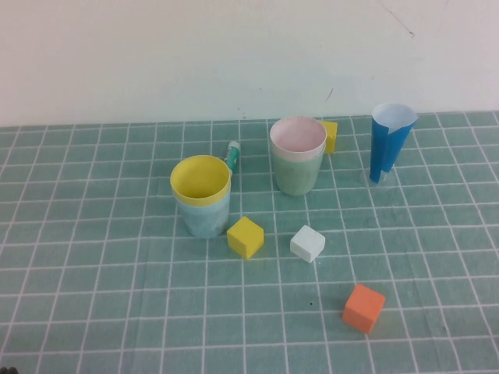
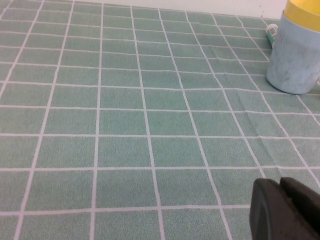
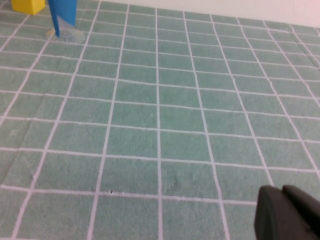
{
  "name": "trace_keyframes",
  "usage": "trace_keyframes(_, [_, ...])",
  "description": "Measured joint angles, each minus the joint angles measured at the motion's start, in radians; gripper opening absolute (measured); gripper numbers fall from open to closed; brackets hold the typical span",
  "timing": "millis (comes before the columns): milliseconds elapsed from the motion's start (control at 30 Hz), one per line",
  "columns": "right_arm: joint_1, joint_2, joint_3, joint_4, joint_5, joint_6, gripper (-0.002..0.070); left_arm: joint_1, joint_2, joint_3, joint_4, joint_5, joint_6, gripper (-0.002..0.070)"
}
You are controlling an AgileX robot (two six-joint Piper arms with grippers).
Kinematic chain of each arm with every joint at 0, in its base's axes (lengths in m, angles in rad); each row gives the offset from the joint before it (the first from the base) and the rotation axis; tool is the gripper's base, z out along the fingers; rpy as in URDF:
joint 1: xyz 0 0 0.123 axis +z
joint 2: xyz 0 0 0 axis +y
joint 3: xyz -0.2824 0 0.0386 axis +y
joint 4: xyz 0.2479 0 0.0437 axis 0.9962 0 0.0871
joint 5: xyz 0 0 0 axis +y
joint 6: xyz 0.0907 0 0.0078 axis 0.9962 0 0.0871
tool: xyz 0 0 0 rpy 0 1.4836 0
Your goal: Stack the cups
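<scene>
In the high view a yellow cup sits nested inside a light blue cup, left of centre. A pink cup sits nested inside a pale green cup, further back at centre. Both pairs stand upright. The blue cup with the yellow rim also shows in the left wrist view. My left gripper is shut and empty, high over bare mat well away from that pair. My right gripper is shut and empty over bare mat. Neither gripper shows in the high view.
A tall dark-blue cone stands at the back right, also in the right wrist view. Cubes lie on the green gridded mat: yellow, white, orange, another yellow. A green-white tube lies behind the yellow cup.
</scene>
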Motion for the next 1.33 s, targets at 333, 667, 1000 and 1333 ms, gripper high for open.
trace_keyframes(333, [0.000, 0.000, 0.000, 0.000, 0.000, 0.000, -0.0002, 0.004, 0.000, 0.000, 0.000, 0.000, 0.000, -0.0002])
trace_keyframes(667, [0.000, 0.000, 0.000, 0.000, 0.000, 0.000, -0.0003, 0.020, 0.000, 0.000, -0.002, 0.000, 0.000, -0.0002])
trace_keyframes(1000, [0.000, 0.000, 0.000, 0.000, 0.000, 0.000, -0.0003, 0.020, 0.000, 0.000, -0.002, 0.000, 0.000, -0.0002])
trace_keyframes(1333, [0.000, 0.000, 0.000, 0.000, -0.002, 0.000, -0.0003, 0.020, 0.000, 0.000, -0.002, 0.000, 0.000, -0.0002])
